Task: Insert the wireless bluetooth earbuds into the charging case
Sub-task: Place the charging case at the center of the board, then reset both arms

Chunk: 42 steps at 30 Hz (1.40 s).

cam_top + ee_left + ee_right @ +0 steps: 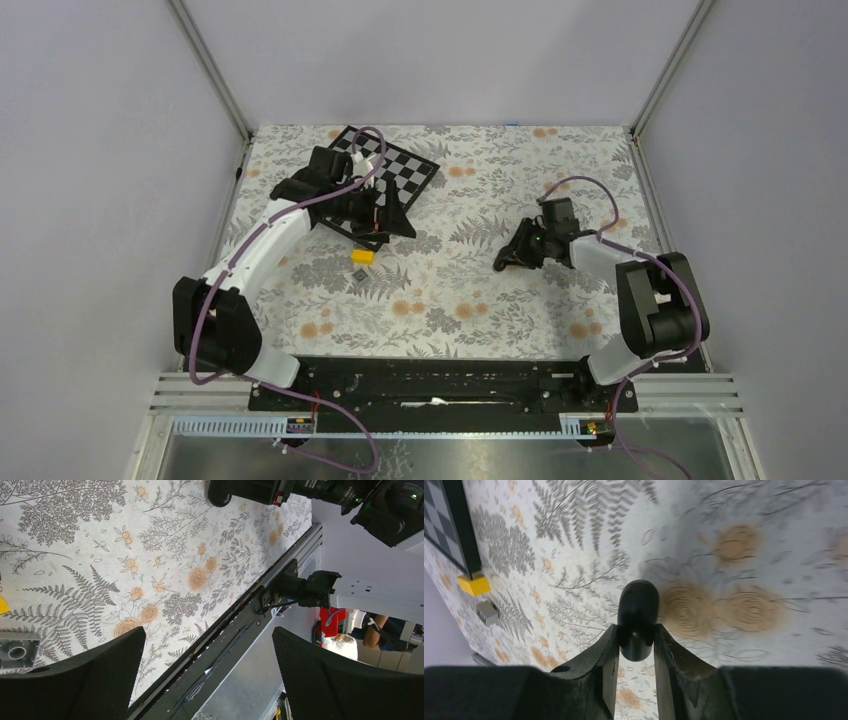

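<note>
- Right wrist view showed the right end effector closed narrow on a glossy black rounded body, probably the charging case. Its far end stuck out past the fingertips. Whether it rested on the desk or hung just above it could not be told. A smooth shell pinched that way could have pivoted or slipped out.
- No lid seam or socket was visible, so the case looked shut or turned away. Nothing could have gone in until it was opened and faced upward.
- Left end effector stood wide open with nothing between its fingers, over by the checkerboard and well apart from the case.
- Earbuds could not be found in any view, and an arm may have hidden them. A hasty search might have closed on the yellow block or the grey block instead.
- Against such broad fingers, a tiny bud could have been flicked away as they closed.
</note>
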{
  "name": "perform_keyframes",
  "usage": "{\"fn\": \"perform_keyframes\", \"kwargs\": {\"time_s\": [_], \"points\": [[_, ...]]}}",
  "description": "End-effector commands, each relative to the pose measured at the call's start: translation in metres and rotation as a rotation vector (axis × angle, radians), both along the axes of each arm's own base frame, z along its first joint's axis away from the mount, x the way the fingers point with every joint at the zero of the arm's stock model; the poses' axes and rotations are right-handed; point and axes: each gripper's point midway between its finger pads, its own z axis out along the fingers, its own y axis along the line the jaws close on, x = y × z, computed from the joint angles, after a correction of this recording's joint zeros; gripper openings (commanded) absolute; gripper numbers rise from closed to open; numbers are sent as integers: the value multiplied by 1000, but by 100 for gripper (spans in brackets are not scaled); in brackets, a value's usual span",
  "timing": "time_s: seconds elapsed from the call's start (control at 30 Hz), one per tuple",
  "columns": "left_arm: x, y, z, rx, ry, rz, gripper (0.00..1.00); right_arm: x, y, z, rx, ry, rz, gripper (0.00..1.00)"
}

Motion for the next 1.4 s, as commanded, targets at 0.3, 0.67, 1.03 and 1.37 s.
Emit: {"fn": "perform_keyframes", "kwargs": {"time_s": [0.3,0.67,1.03,1.37], "points": [[2,5,51,-65,-202,66,99,2,-64,27,-171,-105,-150,93],[9,27,77,-14,-345,233,99,-8,-119,147,-420,-348,-243,100],[18,82,83,110,-453,582,99,-54,-158,231,-475,-728,-424,99],[19,136,79,331,-468,791,99,-52,-139,223,-432,-543,-327,98]]}}
